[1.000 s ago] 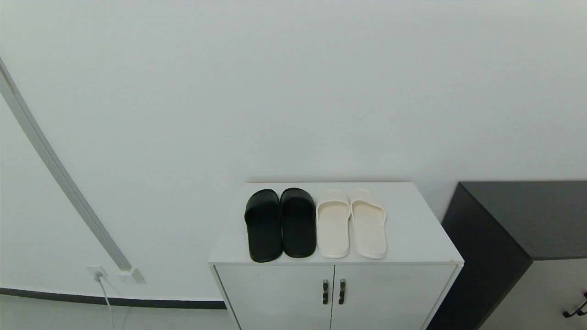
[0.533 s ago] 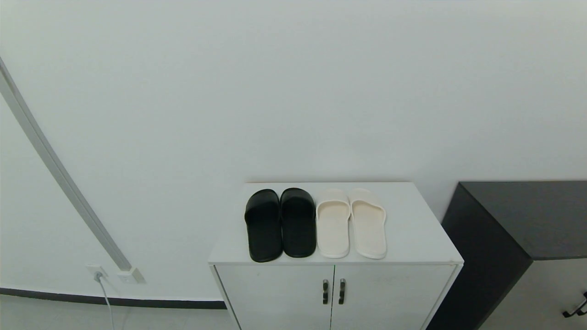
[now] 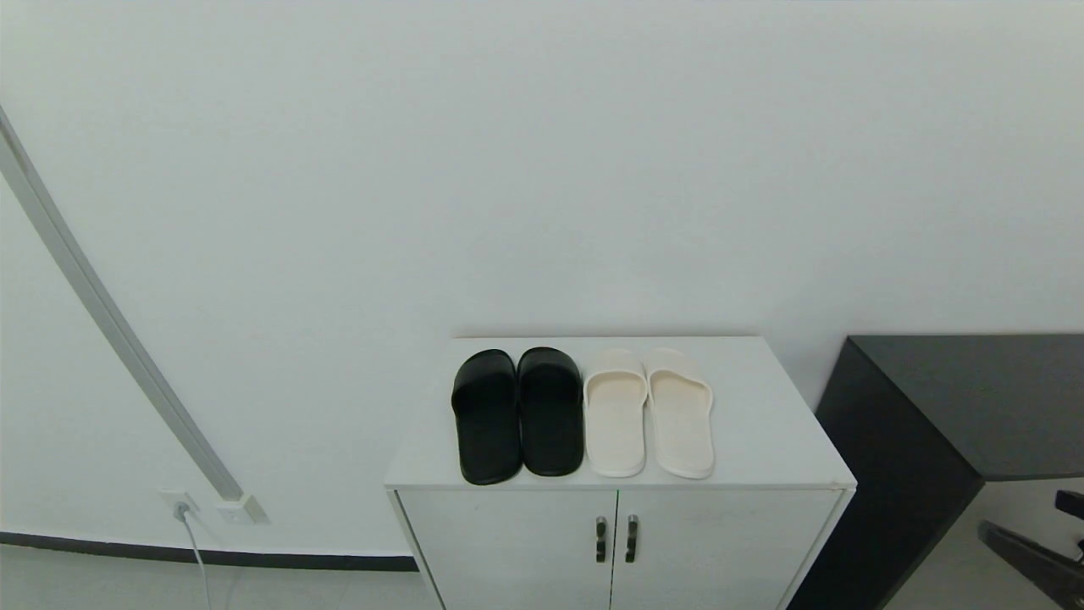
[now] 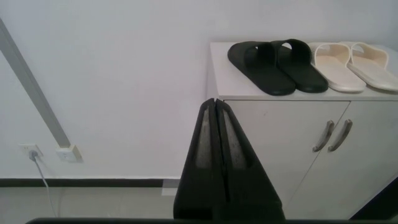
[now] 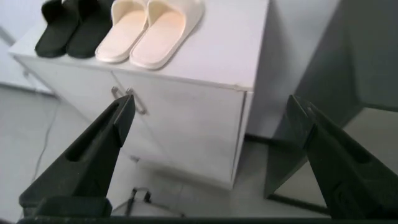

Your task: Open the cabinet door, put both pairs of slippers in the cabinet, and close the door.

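Our cabinet (image 3: 762,440) sits ahead of both grippers, doors (image 3: 508,551) shut. The black slippers (image 3: 517,415) and cream slippers (image 3: 648,413) lie side by side on top, up beyond our left gripper (image 4: 215,102), which is pinched closed. Our right gripper (image 5: 210,99) is spread wide, low by the cabinet's right corner, with the handles (image 3: 615,539) ahead-left of it.

Matt, rubbery black slippers (image 3: 487,432) and cream slippers (image 3: 614,424) — cabinet (image 3: 762,432) smooth, matt.
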Robot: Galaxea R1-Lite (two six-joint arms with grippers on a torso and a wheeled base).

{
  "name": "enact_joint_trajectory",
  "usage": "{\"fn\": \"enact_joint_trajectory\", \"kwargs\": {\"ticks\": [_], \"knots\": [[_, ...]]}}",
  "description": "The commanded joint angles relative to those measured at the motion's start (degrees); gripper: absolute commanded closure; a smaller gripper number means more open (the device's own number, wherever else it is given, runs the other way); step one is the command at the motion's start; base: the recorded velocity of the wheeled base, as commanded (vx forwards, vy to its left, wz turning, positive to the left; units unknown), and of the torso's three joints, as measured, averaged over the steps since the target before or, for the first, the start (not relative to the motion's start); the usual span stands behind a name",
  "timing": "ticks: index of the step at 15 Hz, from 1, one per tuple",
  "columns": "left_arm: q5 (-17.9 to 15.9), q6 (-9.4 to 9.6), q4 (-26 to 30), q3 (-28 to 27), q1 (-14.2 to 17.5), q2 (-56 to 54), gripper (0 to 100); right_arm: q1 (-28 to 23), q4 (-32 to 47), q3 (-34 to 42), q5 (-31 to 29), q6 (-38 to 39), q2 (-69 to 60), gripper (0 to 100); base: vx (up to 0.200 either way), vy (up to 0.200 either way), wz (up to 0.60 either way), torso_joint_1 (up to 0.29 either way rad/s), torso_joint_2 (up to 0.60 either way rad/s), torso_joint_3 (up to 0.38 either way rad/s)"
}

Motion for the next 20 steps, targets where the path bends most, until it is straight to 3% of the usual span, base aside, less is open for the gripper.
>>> {"fn": "enact_joint_trajectory", "kwargs": {"ticks": [1, 6, 10, 16, 20], "knots": [[0.0, -0.04, 0.0, 0.0, -0.1, 0.0, 100, 4.1, -0.7, -5.0, -1.8, 1.5, 10.8, 0, 0.0, 0.0, 0.0, 0.0, 0.0, 0.0], [0.0, 0.05, 0.0, 0.0, 0.0, 0.0, 100, 20.4, -4.7, -14.4, -15.3, 8.9, 26.0, 0, 0.0, 0.0, 0.0, 0.0, 0.0, 0.0], [0.0, -0.04, 0.0, 0.0, 0.0, 0.0, 100, 25.5, -10.5, -20.1, -20.0, 11.0, 37.1, 0, 0.0, 0.0, 0.0, 0.0, 0.0, 0.0], [0.0, -0.13, 0.0, 0.0, 0.0, 0.0, 100, 34.6, -10.6, -31.8, -31.2, 15.8, 49.3, 0, 0.0, 0.0, 0.0, 0.0, 0.0, 0.0], [0.0, -0.13, 0.0, 0.0, -0.1, 0.0, 100, 36.3, -10.7, -38.7, -36.4, 18.9, 57.9, 0, 0.0, 0.0, 0.0, 0.0, 0.0, 0.0]]}}
